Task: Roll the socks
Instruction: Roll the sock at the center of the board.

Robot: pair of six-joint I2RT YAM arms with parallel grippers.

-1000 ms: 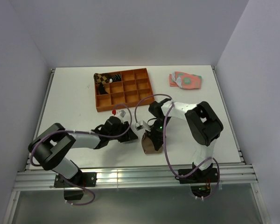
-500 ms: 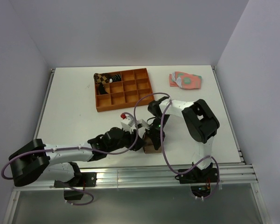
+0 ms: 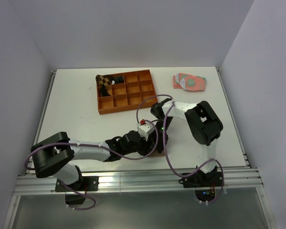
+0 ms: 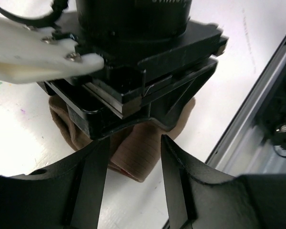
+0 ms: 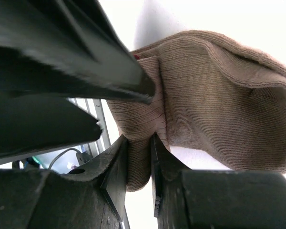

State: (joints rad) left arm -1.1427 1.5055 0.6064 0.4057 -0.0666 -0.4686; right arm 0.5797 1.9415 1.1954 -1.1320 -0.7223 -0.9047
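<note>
1. The white table [image 3: 71, 109] carries everything, and both arms are bolted at its near edge.
2. The right arm [image 3: 202, 125] folds back on itself and reaches left toward the near middle of the table. The left arm [image 3: 86, 149] stretches low along the near edge to the same spot, so the two wrists meet there.
3. An orange tray [image 3: 128, 106] of small square compartments sits toward the back, left of centre, well apart from where the wrists meet.
4. A flat pair of pink-and-green socks [image 3: 189, 81] lies at the back right, well apart from the tray.
5. The tan sock [image 5: 219, 114] lies bunched on the table near the front edge, under the two wrists. From above it is almost wholly hidden. A sliver of red shows at its folded edge.
6. The right claw [image 5: 139, 152] is closed on a fold of the tan sock, its fingers nearly together with ribbed cloth pinched between them.
7. The left claw [image 4: 134, 143] is spread, its fingers apart on either side of the tan sock's near edge. Whether they touch the cloth cannot be told. The black body of the right claw hangs just above the sock in this view.
8. A brown checkered rolled sock [image 3: 104, 79] fills the tray's back-left compartment. A black striped sock [image 3: 118, 79] is bundled in the compartment just to its right.
</note>
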